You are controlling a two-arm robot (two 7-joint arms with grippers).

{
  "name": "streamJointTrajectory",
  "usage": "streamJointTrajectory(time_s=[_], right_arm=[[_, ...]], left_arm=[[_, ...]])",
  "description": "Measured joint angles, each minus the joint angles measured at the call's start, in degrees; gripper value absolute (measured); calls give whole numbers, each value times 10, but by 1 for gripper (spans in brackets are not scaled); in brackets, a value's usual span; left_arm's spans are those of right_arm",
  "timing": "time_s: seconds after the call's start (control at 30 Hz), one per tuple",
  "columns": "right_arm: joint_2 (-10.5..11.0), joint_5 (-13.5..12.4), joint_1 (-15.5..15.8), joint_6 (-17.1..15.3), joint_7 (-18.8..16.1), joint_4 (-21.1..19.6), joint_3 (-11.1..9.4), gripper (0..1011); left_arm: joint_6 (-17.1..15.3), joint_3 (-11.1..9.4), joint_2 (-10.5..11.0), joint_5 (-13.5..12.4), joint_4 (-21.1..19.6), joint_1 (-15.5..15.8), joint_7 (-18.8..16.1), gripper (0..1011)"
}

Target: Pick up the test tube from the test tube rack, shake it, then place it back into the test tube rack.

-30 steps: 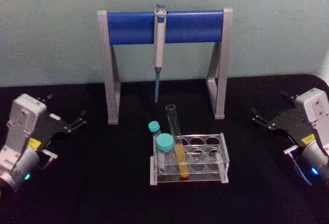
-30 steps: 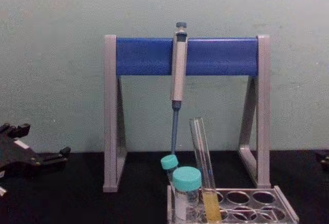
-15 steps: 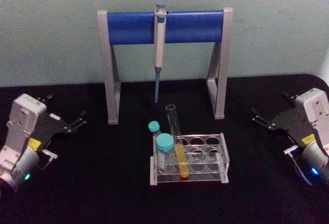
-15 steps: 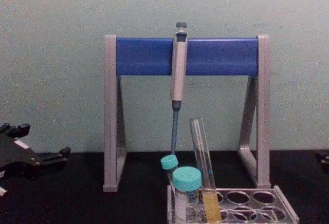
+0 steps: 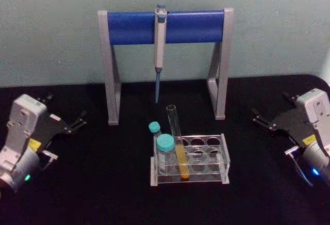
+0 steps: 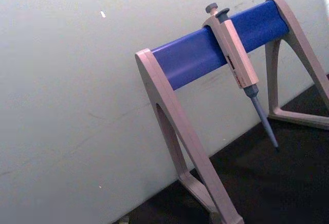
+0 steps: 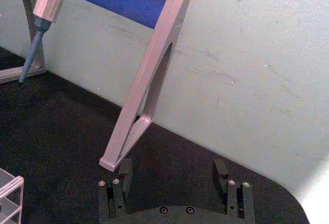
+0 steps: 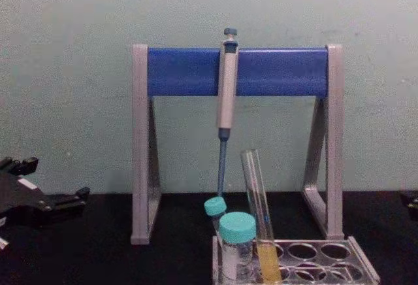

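The test tube [image 5: 178, 142] stands slightly tilted in the left part of the clear test tube rack [image 5: 224, 158], its lower third holding yellow-orange liquid. The chest view shows the test tube [image 8: 259, 213] rising well above the rack [image 8: 362, 262]. My left gripper [image 5: 66, 109] hangs open above the table far to the left of the rack, holding nothing; its black fingers [image 8: 72, 199] enter the chest view at the left edge. At the far right my right gripper [image 5: 270, 105] is open and empty too. In the right wrist view the right gripper [image 7: 172, 180] has only bare table between its fingers.
Behind the rack is a grey-legged stand with a blue crossbar [image 5: 165, 26], a pipette [image 5: 160, 44] hanging from it. Two teal-capped tubes [image 5: 165, 143] [image 5: 154, 127] sit in the rack just left of the test tube. Black tabletop [image 5: 103, 183] lies on both sides of the rack.
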State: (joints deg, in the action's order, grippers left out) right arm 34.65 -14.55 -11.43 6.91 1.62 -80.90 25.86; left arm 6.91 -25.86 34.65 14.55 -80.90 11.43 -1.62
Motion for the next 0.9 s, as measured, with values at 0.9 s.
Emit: streamJointTrajectory(time_s=[0.9], right_arm=[[38, -115, 67, -15, -144, -94, -52, 1000]], left_arm=[[0, 0, 0, 0, 0, 0, 0, 1001]])
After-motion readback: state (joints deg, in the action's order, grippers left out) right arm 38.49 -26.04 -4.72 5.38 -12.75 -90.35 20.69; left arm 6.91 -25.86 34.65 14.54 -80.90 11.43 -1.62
